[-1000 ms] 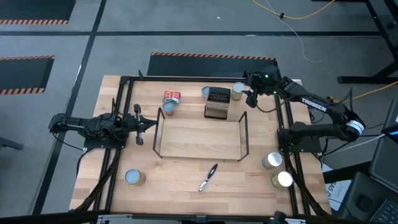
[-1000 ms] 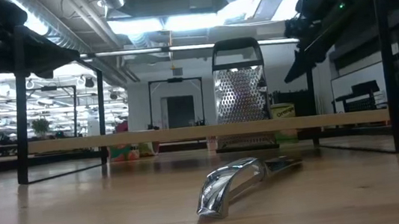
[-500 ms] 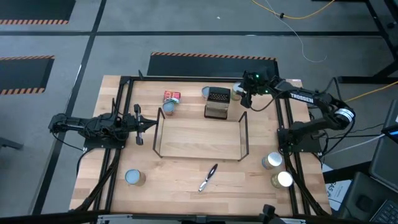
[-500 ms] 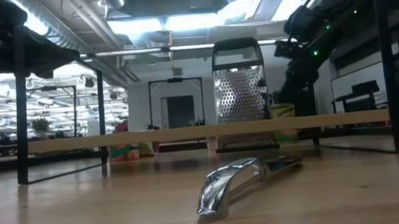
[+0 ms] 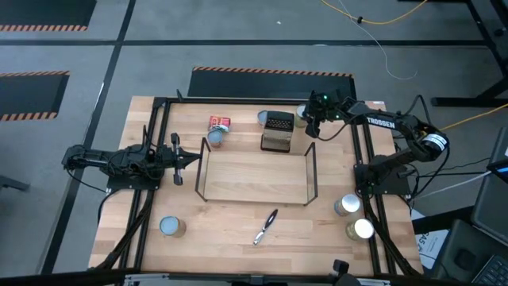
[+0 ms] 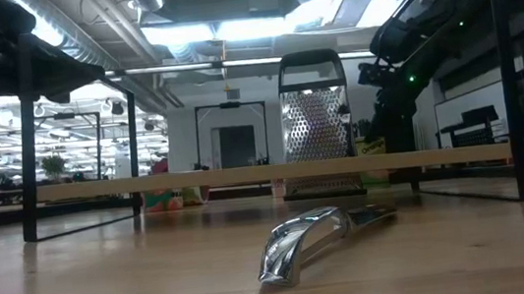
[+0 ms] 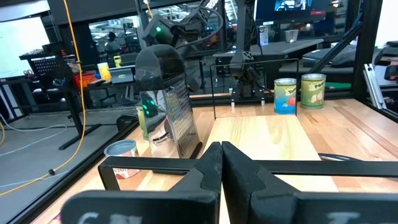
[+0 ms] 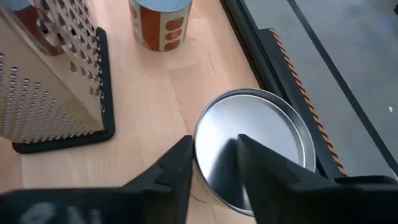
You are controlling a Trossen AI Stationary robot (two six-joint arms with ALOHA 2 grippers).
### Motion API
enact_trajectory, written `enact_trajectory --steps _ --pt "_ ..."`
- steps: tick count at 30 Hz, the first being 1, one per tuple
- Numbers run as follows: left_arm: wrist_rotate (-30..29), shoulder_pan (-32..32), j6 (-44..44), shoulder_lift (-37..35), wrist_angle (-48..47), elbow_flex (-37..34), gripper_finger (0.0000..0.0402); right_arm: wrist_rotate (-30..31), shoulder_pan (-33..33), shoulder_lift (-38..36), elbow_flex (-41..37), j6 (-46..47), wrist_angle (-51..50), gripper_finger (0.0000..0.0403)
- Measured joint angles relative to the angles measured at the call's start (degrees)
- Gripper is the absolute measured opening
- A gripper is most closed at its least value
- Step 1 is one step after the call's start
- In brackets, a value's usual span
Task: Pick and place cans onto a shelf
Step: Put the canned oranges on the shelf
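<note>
Silver-topped can point(image 8: 255, 152) sits at the upper right of the table in the overhead frame, beside the box grater point(image 5: 277, 131); the right gripper point(image 8: 211, 163) hangs over its lid, fingers nearly together and clasping nothing; the wire shelf point(image 5: 255, 193) stands bare at centre; the left gripper point(image 5: 189, 157), fingers pressed together, waits at the shelf's left end; other cans point(image 5: 349, 206) wait lower right.

Grey floor point(image 5: 238, 32) is surrounding the bench, hazard-striped mats point(image 5: 32, 83) lying on it, yellow cable point(image 5: 373, 17) trailing across. Ceiling lights point(image 6: 229, 27) are glowing over a doorway point(image 6: 234, 142).
</note>
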Motion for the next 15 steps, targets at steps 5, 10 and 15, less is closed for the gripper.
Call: enact_trajectory --steps 5,10,15 --pt "-0.02 0.02 -0.03 0.02 0.0 0.0 0.0 -0.38 0.05 -0.01 0.0 0.01 -0.07 0.0059" --pt "0.0 0.0 -0.13 0.01 0.0 0.0 0.0 -1.06 0.05 -0.01 0.0 0.05 -0.05 0.0019" --pt "0.0 0.0 -0.16 0.02 0.0 0.0 0.0 -1.44 0.0 0.01 0.0 0.12 -0.15 0.0006"
